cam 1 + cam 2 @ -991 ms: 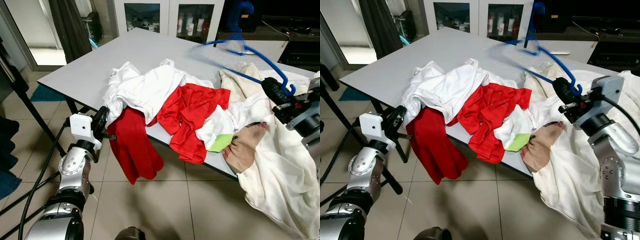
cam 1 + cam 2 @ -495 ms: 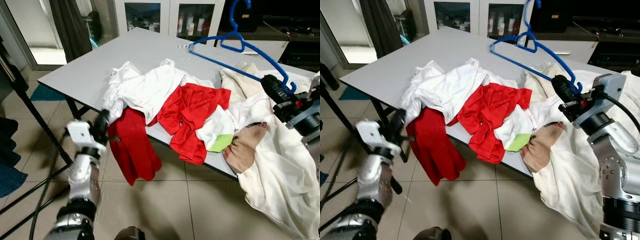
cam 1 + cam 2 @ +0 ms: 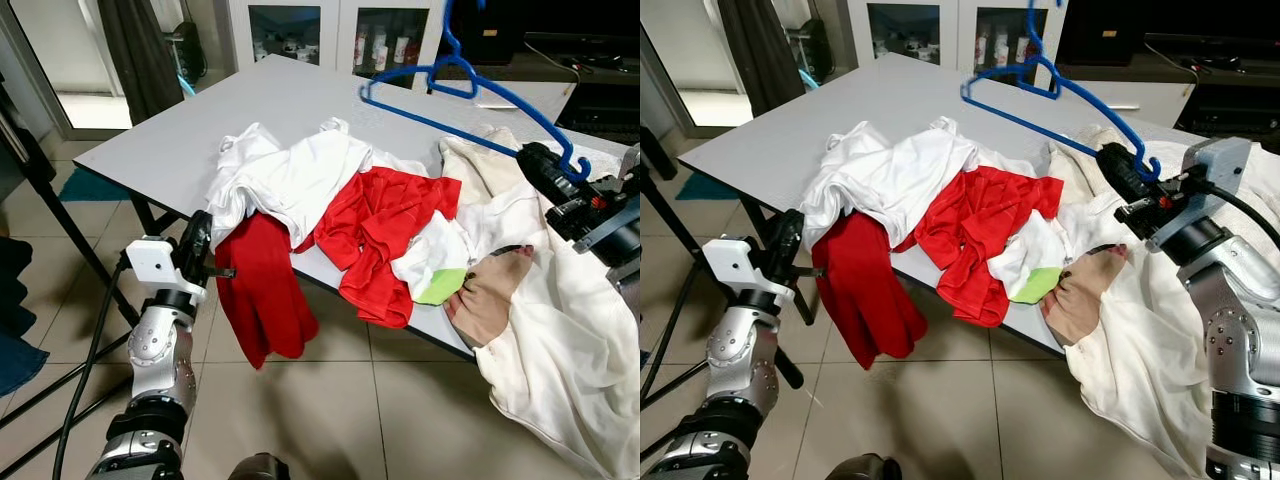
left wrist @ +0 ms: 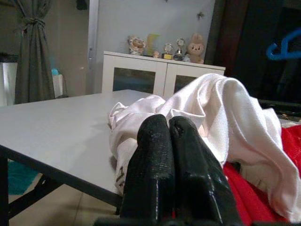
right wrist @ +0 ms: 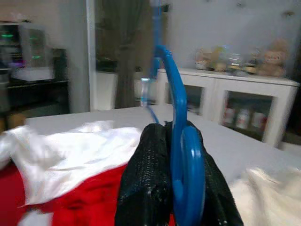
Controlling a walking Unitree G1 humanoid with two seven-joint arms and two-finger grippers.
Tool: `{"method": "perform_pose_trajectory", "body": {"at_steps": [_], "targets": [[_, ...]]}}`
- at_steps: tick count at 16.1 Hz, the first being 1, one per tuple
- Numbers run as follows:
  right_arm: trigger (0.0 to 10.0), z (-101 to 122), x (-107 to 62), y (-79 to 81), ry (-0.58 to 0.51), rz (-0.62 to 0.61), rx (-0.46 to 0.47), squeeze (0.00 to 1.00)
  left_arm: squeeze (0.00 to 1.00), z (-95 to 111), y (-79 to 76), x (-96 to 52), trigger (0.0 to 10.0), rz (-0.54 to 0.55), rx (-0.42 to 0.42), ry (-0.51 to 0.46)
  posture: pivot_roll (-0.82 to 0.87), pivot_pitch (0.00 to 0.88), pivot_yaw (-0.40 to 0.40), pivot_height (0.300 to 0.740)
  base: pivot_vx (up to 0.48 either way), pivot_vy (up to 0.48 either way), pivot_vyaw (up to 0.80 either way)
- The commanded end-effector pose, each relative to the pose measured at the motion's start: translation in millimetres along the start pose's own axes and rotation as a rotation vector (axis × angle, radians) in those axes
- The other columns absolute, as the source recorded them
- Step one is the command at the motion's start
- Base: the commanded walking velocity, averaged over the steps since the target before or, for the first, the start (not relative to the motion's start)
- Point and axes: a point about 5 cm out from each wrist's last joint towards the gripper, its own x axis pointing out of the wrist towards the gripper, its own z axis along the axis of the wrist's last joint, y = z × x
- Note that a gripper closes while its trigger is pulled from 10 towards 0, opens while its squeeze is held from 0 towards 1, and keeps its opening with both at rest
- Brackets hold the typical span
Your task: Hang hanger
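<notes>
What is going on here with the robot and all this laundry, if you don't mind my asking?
The right gripper is shut on one end of a blue hanger, holding it in the air over the grey table. White and red clothes lie heaped on the table. The left gripper is shut, empty, beside the table's edge.

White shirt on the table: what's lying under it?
The white shirt drapes over a red garment that hangs off the table edge, and overlaps the red shirt beside it. How far the red cloth runs beneath is covered.
</notes>
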Motion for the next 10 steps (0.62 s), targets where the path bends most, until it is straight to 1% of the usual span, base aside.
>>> {"method": "perform_pose_trajectory", "body": {"at_steps": [1, 2, 3, 4, 6, 8, 9, 10], "targets": [[10.0, 12, 2.8, 18.3, -0.018, 0.156, -0.016, 0.0, 0.85, 2, -5.3, 1.4, 0.0, -0.036, 0.021, -0.01, 0.12, 0.0, 0.0, 0.74, 0.0, 0.0, 0.0], [10.0, 15, 2.2, 25.1, -0.016, 0.219, -0.021, 0.0, 0.83, 3, -5.6, 2.5, 0.0, -0.044, 0.033, -0.012, 0.12, 0.0, -0.001, 0.74, 0.0, 0.0, 0.0], [10.0, 19, 2.1, 31.1, -0.006, 0.287, -0.028, 0.0, 0.71, 5, -3.5, 4.0, 0.0, -0.05, 0.048, -0.014, 0.12, 0.0, -0.002, 0.74, 0.0, 0.0, 0.0], [10.0, 22, 1.9, 35.1, 0.011, 0.35, -0.043, 0.0, 0.6, 8, 1.4, 5.2, 0.0, -0.05, 0.068, -0.014, 0.12, 0.0, -0.004, 0.74, 0.0, 0.0, 0.0], [10.0, 25, 1.9, 39.2, 0.04, 0.42, -0.074, 0.0, 0.55, 13, 12.4, 5.7, 0.0, -0.03, 0.095, -0.02, 0.13, 0.0, -0.009, 0.74, 0.0, 0.0, 0.0], [10.0, 26, 1.9, 39.4, 0.055, 0.434, -0.098, 0.0, 0.53, 16, 17.5, 5.8, 0.0, -0.018, 0.106, -0.028, 0.13, 0.0, -0.012, 0.74, 0.0, 0.0, 0.0], [10.0, 26, 1.8, 38.8, 0.062, 0.441, -0.108, 0.0, 0.45, 18, 21.0, 5.3, 0.0, -0.011, 0.114, -0.032, 0.13, 0.0, -0.016, 0.74, 0.0, 0.0, 0.0], [10.0, 26, 3.0, 40.0, 0.067, 0.459, -0.121, 0.0, 0.26, 20, 23.8, 4.6, 0.0, -0.009, 0.121, -0.034, 0.13, 0.0, -0.016, 0.74, 0.0, 0.0, 0.0]]}}
